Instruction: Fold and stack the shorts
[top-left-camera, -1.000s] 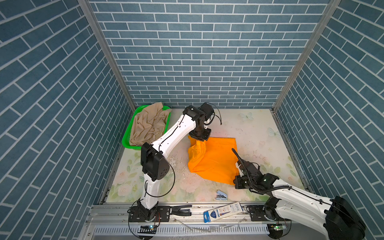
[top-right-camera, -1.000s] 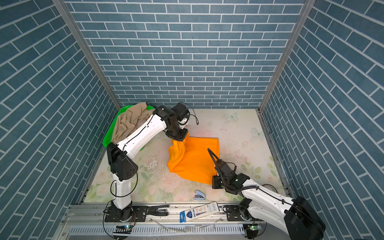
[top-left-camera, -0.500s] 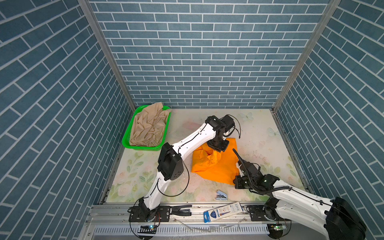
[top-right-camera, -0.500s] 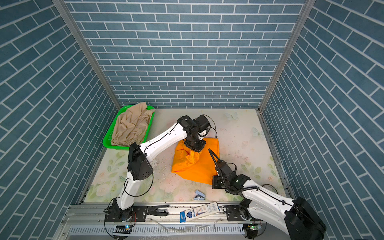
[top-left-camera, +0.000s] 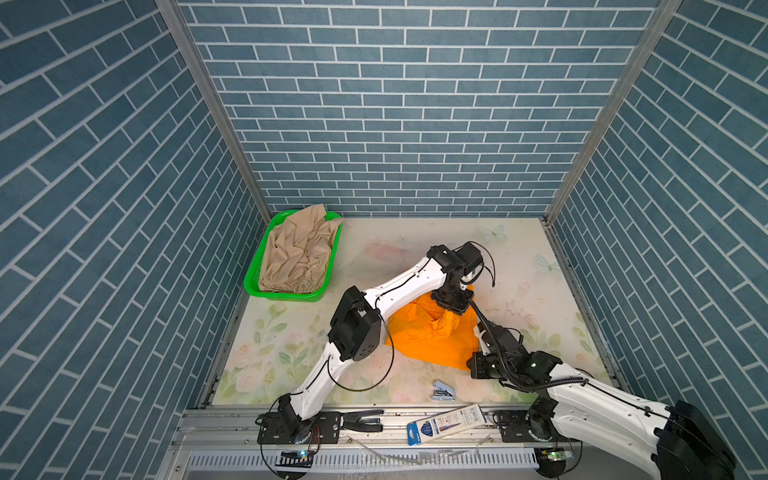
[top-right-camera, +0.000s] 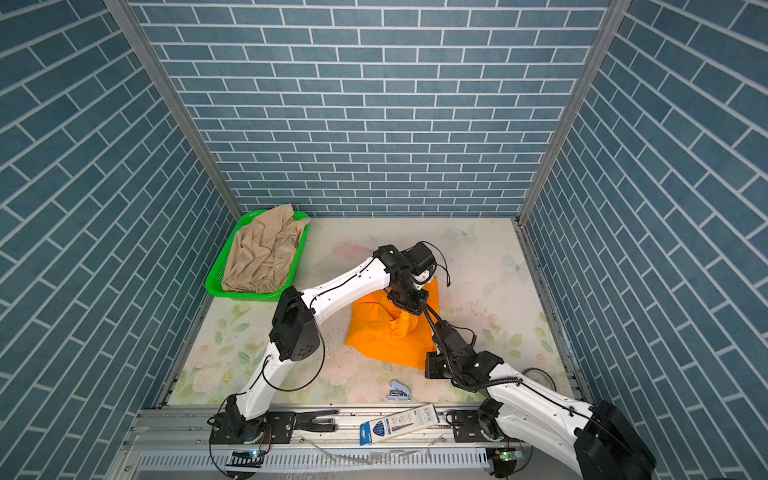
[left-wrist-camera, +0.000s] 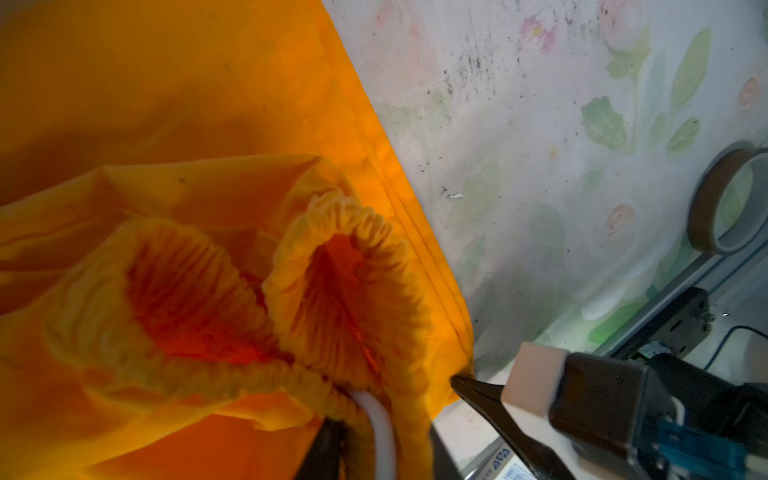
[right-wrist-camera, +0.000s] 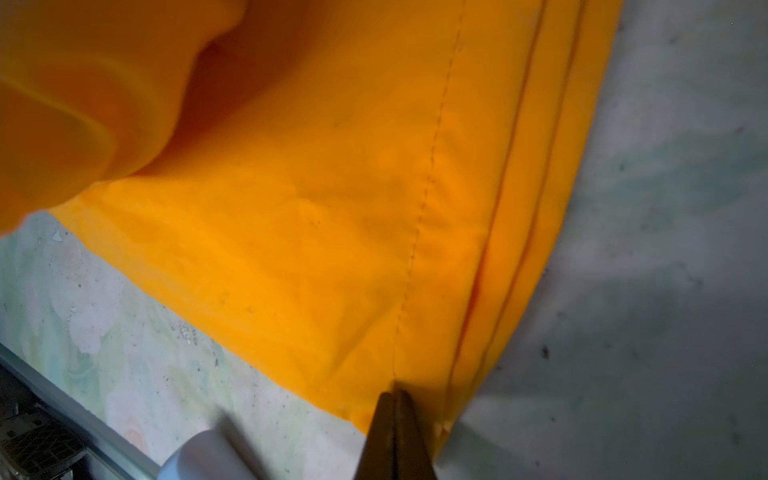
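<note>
Right of centre on the bench, the orange shorts (top-left-camera: 432, 336) lie half folded; the left end effector (top-left-camera: 453, 305) sits directly above their far bunched waistband, grip unclear, while the right end effector (right-wrist-camera: 392, 399) stays clenched on the near hem.

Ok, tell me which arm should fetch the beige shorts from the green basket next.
Left: the beige shorts lie on its side, while the right gripper is shut on the orange shorts' corner.
</note>
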